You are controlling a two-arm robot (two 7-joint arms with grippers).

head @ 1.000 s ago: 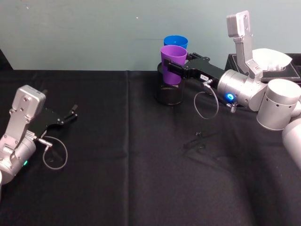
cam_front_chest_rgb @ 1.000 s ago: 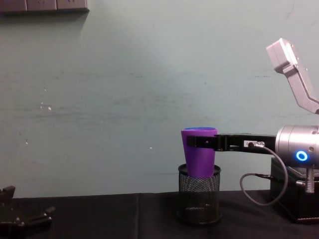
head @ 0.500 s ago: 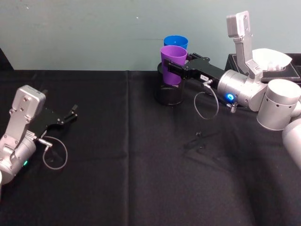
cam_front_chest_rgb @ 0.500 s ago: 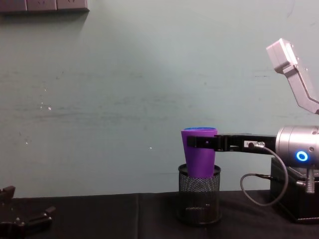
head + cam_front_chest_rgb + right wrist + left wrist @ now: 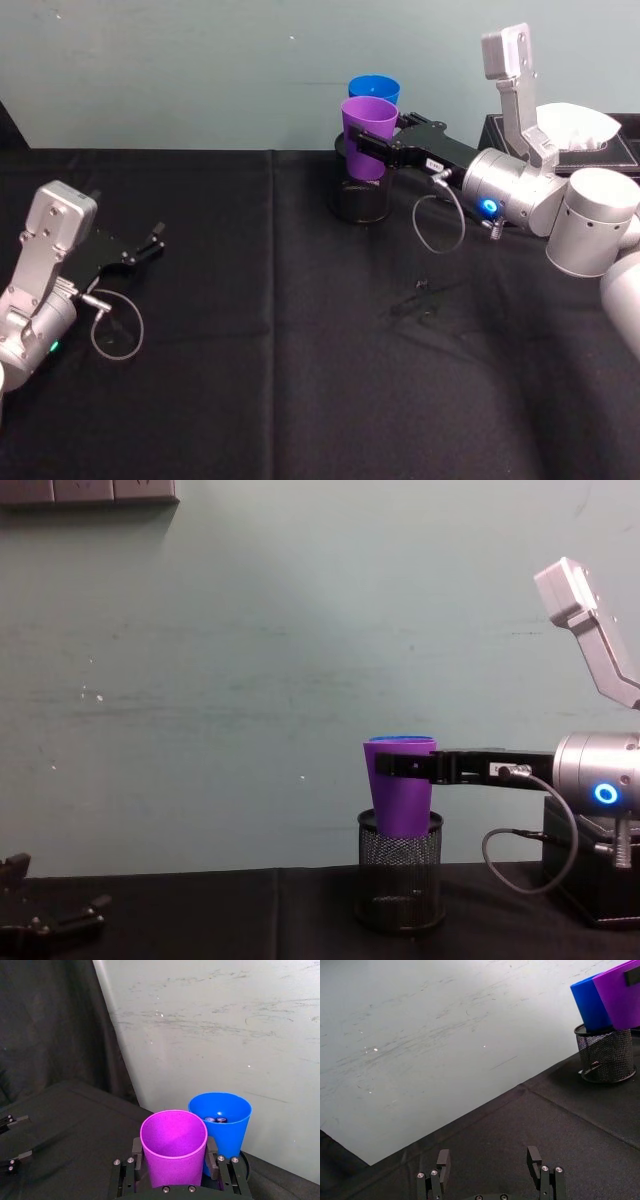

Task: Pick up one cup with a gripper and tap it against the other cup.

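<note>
The right gripper (image 5: 372, 148) is clamped on the purple cup (image 5: 366, 125), its fingers pressed to opposite sides of the wall, holding the cup upright in the air at the far edge of the table (image 5: 300, 350). The blue cup (image 5: 374, 89) stands just behind it, seated in a wire-mesh holder (image 5: 361, 200) close to the wall (image 5: 200, 70). There is little room beyond the cups. To their right a black box (image 5: 600, 150) sits behind the arm. A wide stretch of bare black cloth lies open in front and to the left.

The left gripper (image 5: 155, 242) rests low near the table's left side, well apart from the cups, with its fingers (image 5: 443, 1160) spread and nothing between them.

In the chest view the purple cup (image 5: 401, 788) covers nearly all of the blue one, leaving a thin blue rim (image 5: 400, 739). The left wrist view shows the two cups side by side, but whether their walls touch cannot be told. The right wrist view looks down into both cups and shows small dark items (image 5: 216, 1120) inside the blue one.
</note>
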